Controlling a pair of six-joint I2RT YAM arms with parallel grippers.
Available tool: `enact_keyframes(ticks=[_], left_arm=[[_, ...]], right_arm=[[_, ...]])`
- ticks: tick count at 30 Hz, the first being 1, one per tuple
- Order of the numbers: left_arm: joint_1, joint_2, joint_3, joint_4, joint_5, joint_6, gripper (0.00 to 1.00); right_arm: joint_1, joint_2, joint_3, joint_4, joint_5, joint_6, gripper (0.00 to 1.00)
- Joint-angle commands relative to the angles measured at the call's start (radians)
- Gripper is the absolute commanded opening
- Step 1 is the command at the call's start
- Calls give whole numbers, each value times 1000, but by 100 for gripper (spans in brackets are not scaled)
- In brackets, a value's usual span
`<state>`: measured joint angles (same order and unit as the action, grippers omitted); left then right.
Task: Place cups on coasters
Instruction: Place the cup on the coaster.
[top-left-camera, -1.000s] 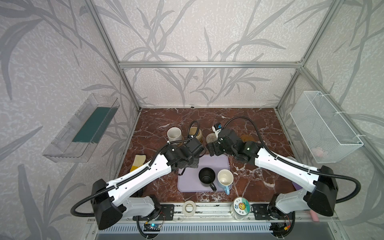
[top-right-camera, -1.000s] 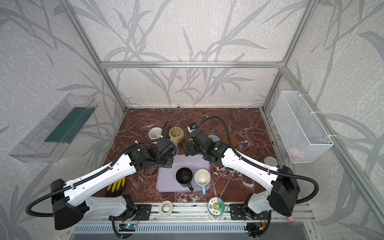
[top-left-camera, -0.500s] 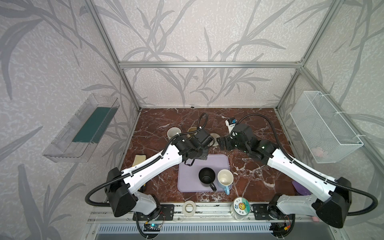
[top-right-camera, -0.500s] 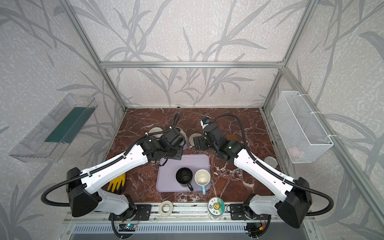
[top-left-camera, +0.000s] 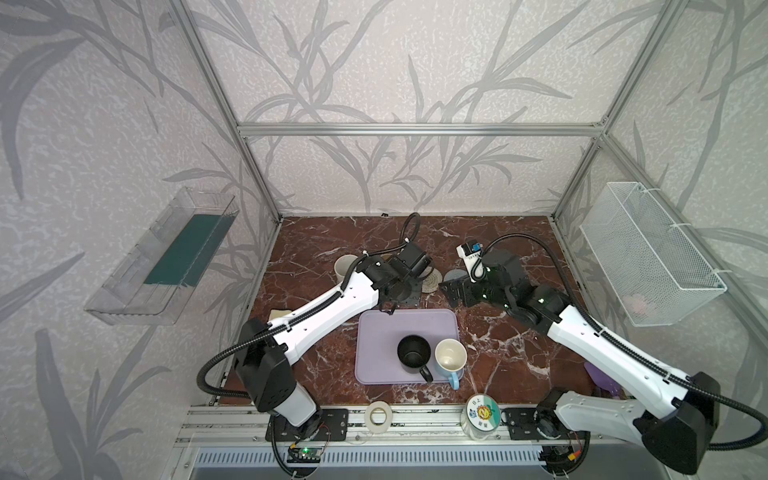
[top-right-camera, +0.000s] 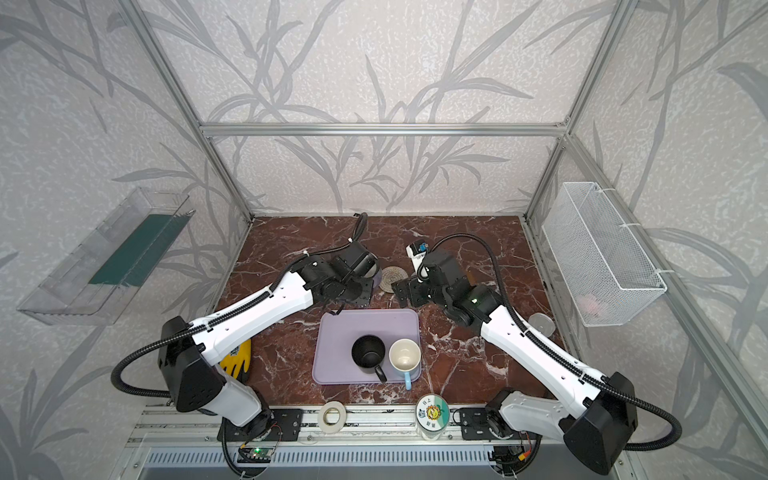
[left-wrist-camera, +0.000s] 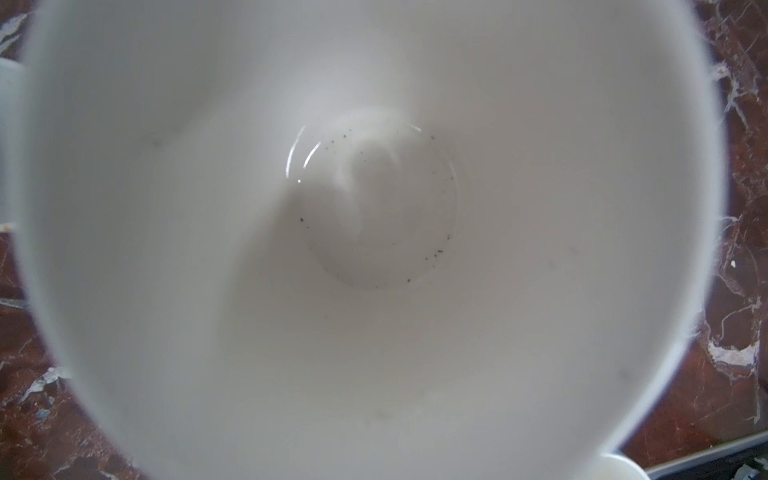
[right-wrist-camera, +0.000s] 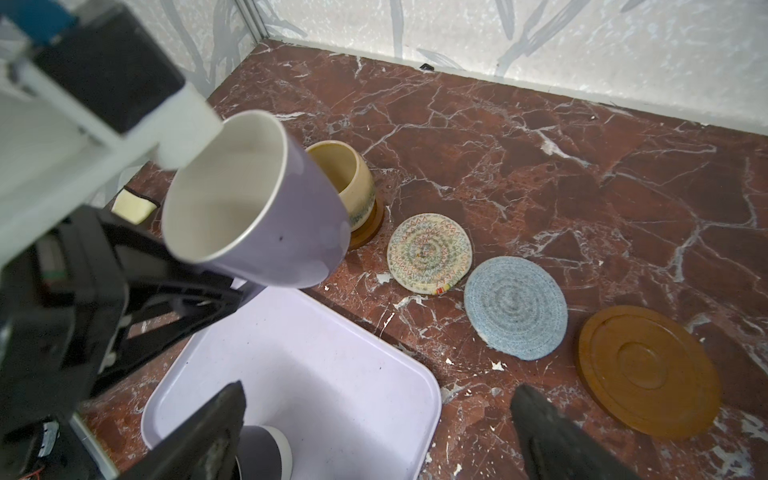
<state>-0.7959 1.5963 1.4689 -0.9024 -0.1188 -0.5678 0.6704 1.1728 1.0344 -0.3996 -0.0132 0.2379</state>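
Note:
My left gripper is shut on the lavender cup, which hangs tilted above the tray's far corner; its cream inside fills the left wrist view. Close by, a beige cup stands on a brown wooden coaster. To its right lie a cream woven coaster, a grey-blue coaster and a second wooden coaster, all bare. A black cup and a light blue cup stand on the lavender tray. The white cup is at the back left. My right gripper is open, holding nothing.
A tape roll and a lidded jar sit on the front rail. A yellow glove lies at the left, a tin can at the right. A wire basket and a clear shelf hang on the side walls.
My left gripper has carried the lavender cup back and to the right, off the tray toward the coasters. The right arm has moved a little to the right, still open.

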Motion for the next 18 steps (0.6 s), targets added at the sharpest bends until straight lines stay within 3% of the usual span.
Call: enact_keyframes(ticks=[1,11,14,18], left_arm=[[9,15,71,37,-5,28,0],[48,112,167,40,23,43,0],[57,140,187,49,22,42,0],[63,171,200,65,27,36,0]], right_arm=[[-9,-26,-3,29,-51,-19,99],[-26,-39,-9,-9,-7,-22,99],[-32,-10,19,-60,112,17,99],[-48,-5,13,-25,46,25,99]])
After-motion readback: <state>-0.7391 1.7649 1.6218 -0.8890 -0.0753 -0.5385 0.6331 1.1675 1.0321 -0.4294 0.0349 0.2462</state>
